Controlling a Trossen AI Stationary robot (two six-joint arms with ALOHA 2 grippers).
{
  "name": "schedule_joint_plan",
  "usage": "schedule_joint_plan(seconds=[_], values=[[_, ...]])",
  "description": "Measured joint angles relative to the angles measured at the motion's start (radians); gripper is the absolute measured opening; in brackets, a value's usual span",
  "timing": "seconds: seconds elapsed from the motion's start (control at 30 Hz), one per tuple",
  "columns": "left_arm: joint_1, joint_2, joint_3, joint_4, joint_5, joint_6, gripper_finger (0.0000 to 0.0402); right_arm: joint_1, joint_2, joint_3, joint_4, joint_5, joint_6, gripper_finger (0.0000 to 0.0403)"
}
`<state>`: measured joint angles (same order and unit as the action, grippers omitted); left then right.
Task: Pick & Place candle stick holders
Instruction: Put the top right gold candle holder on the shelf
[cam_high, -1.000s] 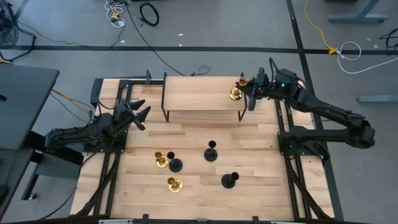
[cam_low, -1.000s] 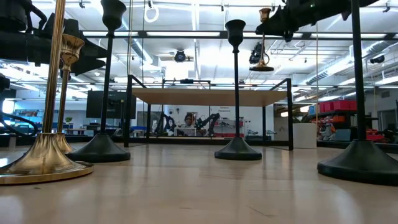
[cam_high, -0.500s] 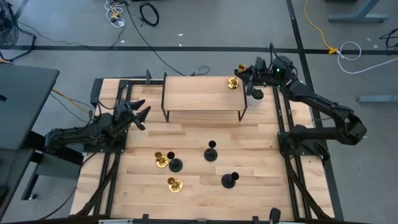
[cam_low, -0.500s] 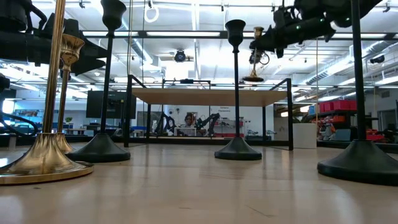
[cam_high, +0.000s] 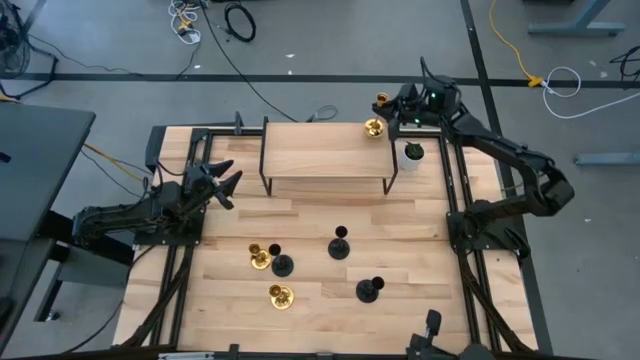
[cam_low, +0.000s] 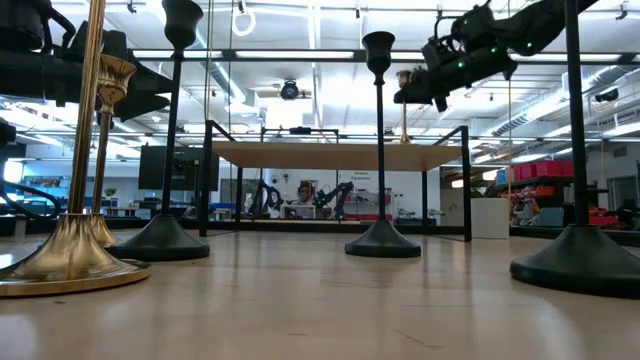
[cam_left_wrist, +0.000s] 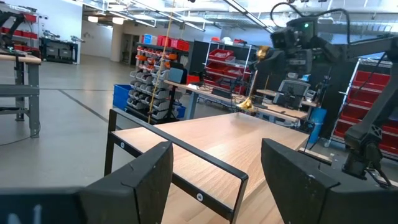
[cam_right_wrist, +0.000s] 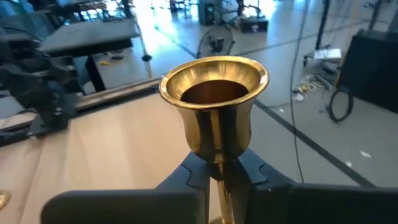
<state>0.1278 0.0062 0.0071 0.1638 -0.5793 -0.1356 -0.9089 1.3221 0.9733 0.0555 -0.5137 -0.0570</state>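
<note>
My right gripper (cam_high: 392, 110) is shut on a gold candle stick holder (cam_high: 376, 120) and holds it upright over the far right corner of the raised wooden shelf (cam_high: 320, 152). In the low view its base (cam_low: 404, 139) stands at the shelf top; whether it touches, I cannot tell. On the table's near half stand two more gold holders (cam_high: 260, 257) (cam_high: 280, 296) and three black ones (cam_high: 283, 264) (cam_high: 340, 245) (cam_high: 370, 290), each on its round base. My left gripper (cam_high: 226, 183) waits open at the table's left. My right gripper pinches the gold holder's thin stem (cam_right_wrist: 219, 167) just below its cup (cam_right_wrist: 213, 87), between the two fingers (cam_right_wrist: 194, 175). The fingers come nearly level from the table's right side and lie across the stem. The holder hangs upright, cup up, base over the shelf.
A small white pot with a green plant (cam_high: 413, 152) stands just right of the shelf, under my right arm. The shelf has thin black legs (cam_high: 388, 183). Black frame rails (cam_high: 462, 200) run along both table sides. Bare wood lies between the shelf and the holders.
My right gripper has carried the gold holder toward the table's far edge and slightly left, sinking a little, from over the shelf's right end to its far right corner. It stays shut on the stem. The holder's base has come down close to the shelf top.
</note>
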Motion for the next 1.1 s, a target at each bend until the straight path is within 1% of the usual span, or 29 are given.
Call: schedule_joint_plan(seconds=[0.2, 1.1], values=[[0.0, 0.0, 0.0, 0.0, 0.0, 0.0, 0.0245, -0.011, 0.025, 0.0, 0.002, 0.0, 0.001, 0.0022], [0.0, 0.0, 0.0, 0.0, 0.0, 0.0, 0.0245, -0.011, 0.029, 0.0, -0.017, 0.0, -0.004, 0.0027]])
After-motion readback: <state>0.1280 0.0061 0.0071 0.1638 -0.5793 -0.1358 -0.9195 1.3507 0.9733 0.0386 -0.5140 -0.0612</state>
